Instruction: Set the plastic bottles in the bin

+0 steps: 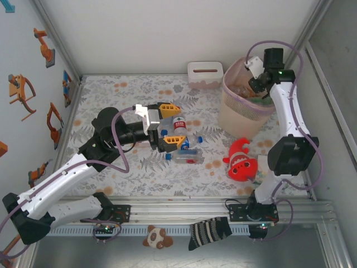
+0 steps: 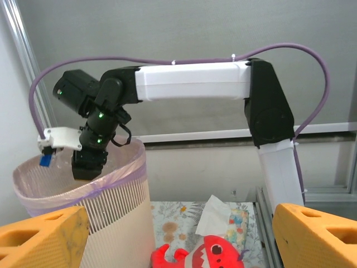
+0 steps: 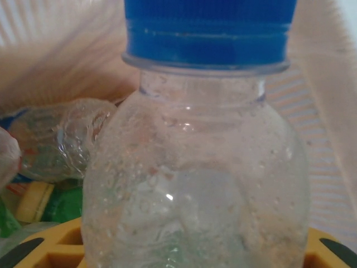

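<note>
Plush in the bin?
No, the plush lies on the table, beside the bin.

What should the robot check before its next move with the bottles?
1. Right pincer is dipped inside the bin: ok.
2. Blue-capped bottle is in its grip: ok.
3. Spare room in the bin: cannot tell.
4. Left pincer is open above the table bottles: ok.
5. Every bottle is binned: not ok, some lie on the table.
</note>
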### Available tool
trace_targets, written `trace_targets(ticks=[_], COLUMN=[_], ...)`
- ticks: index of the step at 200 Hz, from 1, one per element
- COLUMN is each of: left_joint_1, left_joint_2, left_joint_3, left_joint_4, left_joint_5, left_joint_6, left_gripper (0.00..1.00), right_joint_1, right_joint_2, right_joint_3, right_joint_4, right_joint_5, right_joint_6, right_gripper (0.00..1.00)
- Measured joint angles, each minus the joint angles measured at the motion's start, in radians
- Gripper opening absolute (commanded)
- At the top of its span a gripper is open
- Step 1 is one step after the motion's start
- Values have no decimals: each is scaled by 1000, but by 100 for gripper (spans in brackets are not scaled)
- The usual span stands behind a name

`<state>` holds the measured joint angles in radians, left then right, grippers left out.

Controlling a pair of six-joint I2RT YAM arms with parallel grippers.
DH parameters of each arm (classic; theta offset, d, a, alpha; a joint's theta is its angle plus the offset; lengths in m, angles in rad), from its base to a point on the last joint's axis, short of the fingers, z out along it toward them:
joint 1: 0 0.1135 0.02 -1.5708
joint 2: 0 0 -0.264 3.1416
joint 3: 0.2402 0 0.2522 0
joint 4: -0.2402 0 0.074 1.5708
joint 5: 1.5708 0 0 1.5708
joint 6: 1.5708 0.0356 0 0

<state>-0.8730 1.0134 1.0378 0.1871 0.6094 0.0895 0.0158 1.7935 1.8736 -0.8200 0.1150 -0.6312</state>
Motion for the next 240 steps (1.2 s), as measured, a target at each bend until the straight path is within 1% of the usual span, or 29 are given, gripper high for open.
trace_targets(ticks=[28, 60, 69, 107, 140, 177, 212, 226, 240], left_joint_1=[-3, -4, -4, -4, -4, -4, -5, -6, -5], left_joint_2=[12, 13, 13, 9, 4, 3, 3, 3, 3], left_joint_3=[0, -8, -11, -19, -19, -19, -19, -19, -19], left_joint_4=[1, 7, 7, 7, 7, 7, 7, 7, 7], left_joint_5=[0, 0, 0, 0, 0, 0, 0, 0, 0], left_joint_6=[-7, -14, -15, -16, -16, -16, -16, -16, -16], left_gripper=[85, 85, 85, 85, 85, 85, 85, 85, 85], right_joint_1=[35, 51, 51, 53, 56, 59, 59, 59, 55], right_joint_2=[40, 48, 50, 52, 51, 25, -61, -103, -137], right_joint_3=[15, 6, 0, -47, -64, -82, -84, -84, -83], right_joint_4=[-3, 21, 31, 87, 107, 122, 123, 130, 134], right_joint_5=[44, 97, 116, 183, 206, 211, 152, 126, 101], right_joint_6=[-63, -79, -80, -90, -92, -68, 17, 59, 112], right_gripper=[47, 48, 50, 64, 69, 70, 70, 68, 63])
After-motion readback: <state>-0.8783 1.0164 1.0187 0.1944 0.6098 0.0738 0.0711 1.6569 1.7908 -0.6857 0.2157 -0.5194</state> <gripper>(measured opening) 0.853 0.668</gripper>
